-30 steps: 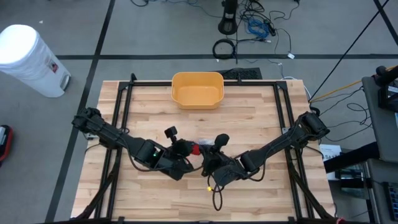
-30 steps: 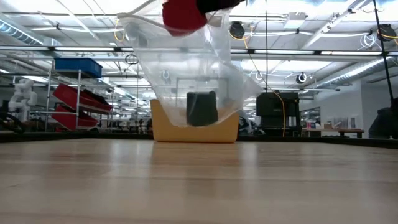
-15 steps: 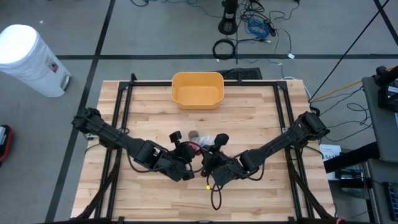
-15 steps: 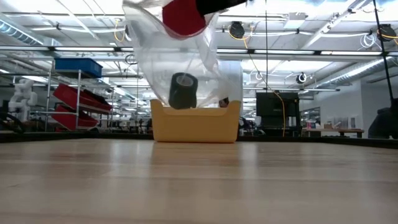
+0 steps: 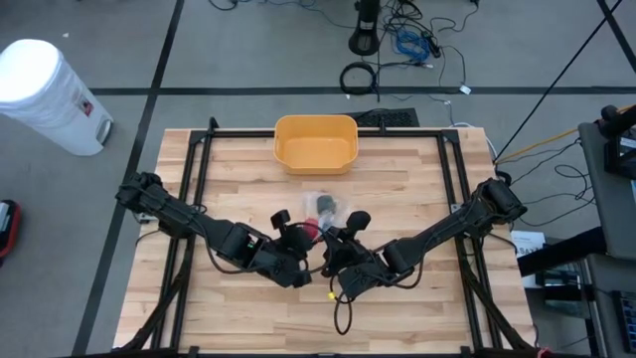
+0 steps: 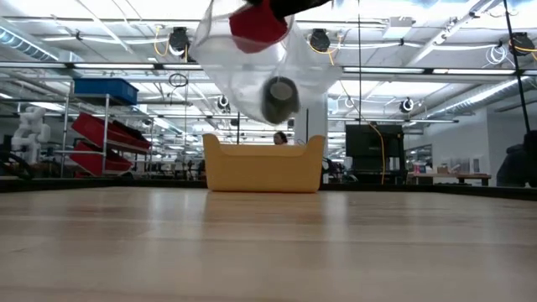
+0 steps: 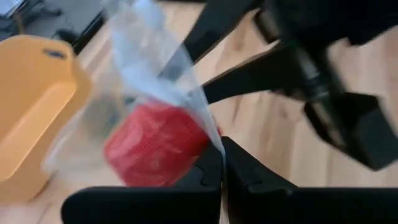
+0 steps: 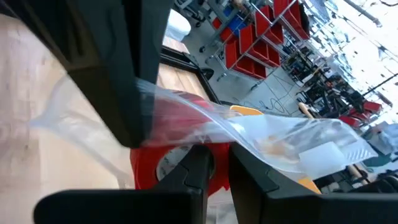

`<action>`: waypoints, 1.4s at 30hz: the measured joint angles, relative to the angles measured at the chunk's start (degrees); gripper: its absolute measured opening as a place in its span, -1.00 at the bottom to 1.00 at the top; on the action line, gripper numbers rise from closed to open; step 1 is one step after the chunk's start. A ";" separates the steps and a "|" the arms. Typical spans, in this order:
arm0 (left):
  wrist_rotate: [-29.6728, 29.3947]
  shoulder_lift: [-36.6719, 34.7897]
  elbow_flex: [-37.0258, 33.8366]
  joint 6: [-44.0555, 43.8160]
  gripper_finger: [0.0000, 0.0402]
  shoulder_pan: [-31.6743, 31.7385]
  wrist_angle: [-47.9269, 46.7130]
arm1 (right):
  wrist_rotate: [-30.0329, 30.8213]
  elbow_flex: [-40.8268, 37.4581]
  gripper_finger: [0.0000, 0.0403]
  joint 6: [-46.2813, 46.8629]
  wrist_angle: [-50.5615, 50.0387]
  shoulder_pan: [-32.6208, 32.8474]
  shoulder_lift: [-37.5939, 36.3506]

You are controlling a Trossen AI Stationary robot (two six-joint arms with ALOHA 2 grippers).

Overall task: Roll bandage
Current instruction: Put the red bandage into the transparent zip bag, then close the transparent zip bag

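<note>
Both arms are meeting over the middle of the wooden table [image 5: 417,179], in front of the yellow bin [image 5: 315,142] that is standing at the far edge. They are holding a clear plastic bag [image 6: 252,71] up in the air between them, well above the table top.

The left gripper [image 7: 222,163] is having its fingers fully closed, and they are pinching one edge of the bag. The right gripper [image 8: 219,160] is having its fingers almost closed, with only a thin gap, and the film of the bag is passing between them, so it is gripping the bag too.

Inside the bag a red roll of bandage [image 6: 258,23] is sitting high up, close to the two grippers. A second, dark grey roll [image 6: 279,99] is hanging lower in the bag, at the sagging part, above the bin as the low view shows it.

In the high view the bag is lying between the grippers and the bin, apart from the bin.
</note>
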 joint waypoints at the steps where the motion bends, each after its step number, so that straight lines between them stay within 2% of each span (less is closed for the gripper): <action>1: 0.12 0.00 0.00 1.07 -1.00 -0.42 1.24 | -0.14 0.09 -0.81 0.55 -0.63 -0.13 0.00; 4: 0.25 0.02 -0.03 3.96 -1.00 -1.37 5.00 | -2.27 0.15 -0.81 3.40 -3.46 -0.86 -0.02; 9: -2.04 0.02 -0.04 3.90 -1.00 -1.11 5.82 | -10.49 0.13 -0.81 1.91 -0.96 -1.15 -0.09; 15: -2.83 0.02 -0.04 4.26 -1.00 -1.09 5.82 | -13.33 0.10 -0.81 -1.74 2.30 -0.80 -0.09; 20: -7.21 -0.28 -0.04 4.42 -1.00 -1.54 5.80 | -17.37 0.10 -0.79 -1.37 2.61 -0.69 -0.09; 24: -6.69 -0.57 -0.04 4.38 -1.00 -1.61 5.83 | -18.54 0.10 -0.68 -0.35 2.99 -0.66 -0.09; 31: -5.68 -0.63 -0.04 5.31 -1.00 -2.55 5.67 | -18.71 0.08 -0.36 0.01 2.44 0.66 -0.92; 36: -5.68 -0.72 0.04 5.89 -1.00 -2.61 5.61 | -20.12 2.32 -0.22 1.77 -3.55 2.66 -3.31; 42: -5.45 -0.72 0.04 5.82 -1.00 -2.54 4.84 | -20.89 3.60 -0.16 4.53 -11.90 5.36 -5.99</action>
